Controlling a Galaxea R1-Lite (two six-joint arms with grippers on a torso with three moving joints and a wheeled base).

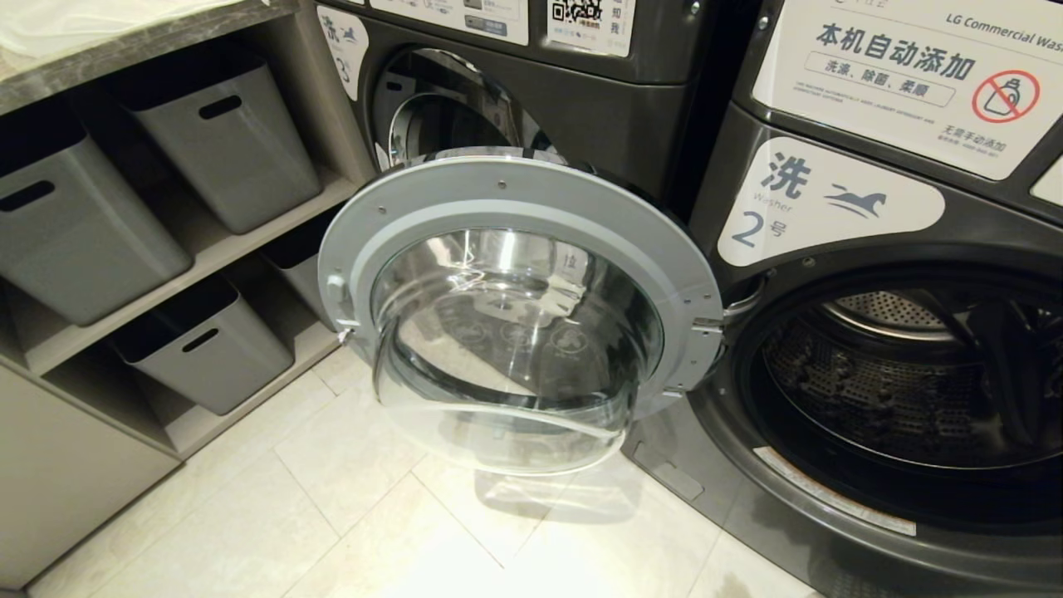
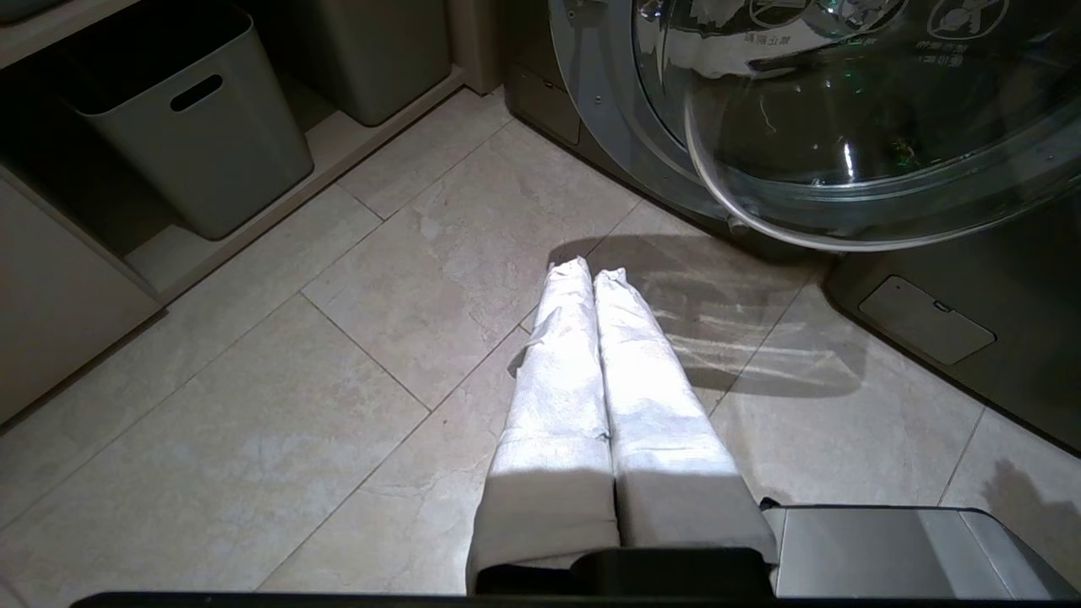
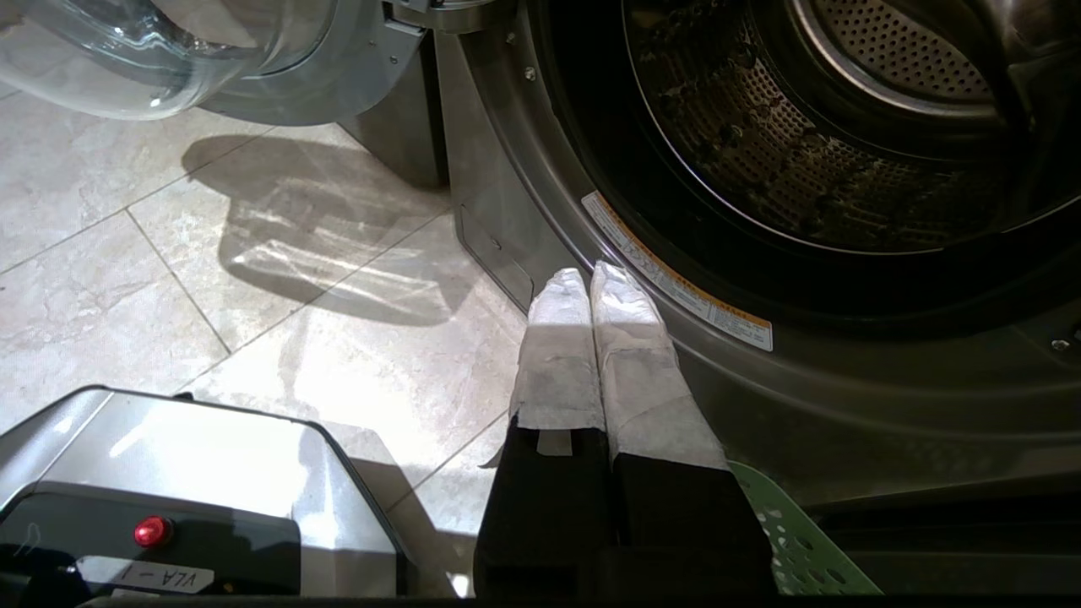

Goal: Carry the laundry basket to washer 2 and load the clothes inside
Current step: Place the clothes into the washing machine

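Washer 2 (image 1: 839,208), dark grey with a white label, stands at the right with its steel drum (image 1: 897,390) exposed. Its round glass door (image 1: 515,199) is swung wide open to the left. Neither arm shows in the head view. My right gripper (image 3: 589,274) is shut and empty, low in front of the washer's lower front panel (image 3: 844,405). Beside that gripper shows only a green perforated corner of the laundry basket (image 3: 794,540). My left gripper (image 2: 591,272) is shut and empty above the tiled floor, near the open door (image 2: 844,169). The clothes are out of view.
Washer 3 (image 1: 631,108) stands behind the open door. Grey storage bins (image 1: 224,133) fill the shelves on the left. My own base, with a red button (image 3: 152,530), sits low beside the right gripper. Pale floor tiles (image 1: 349,515) lie in front of the washers.
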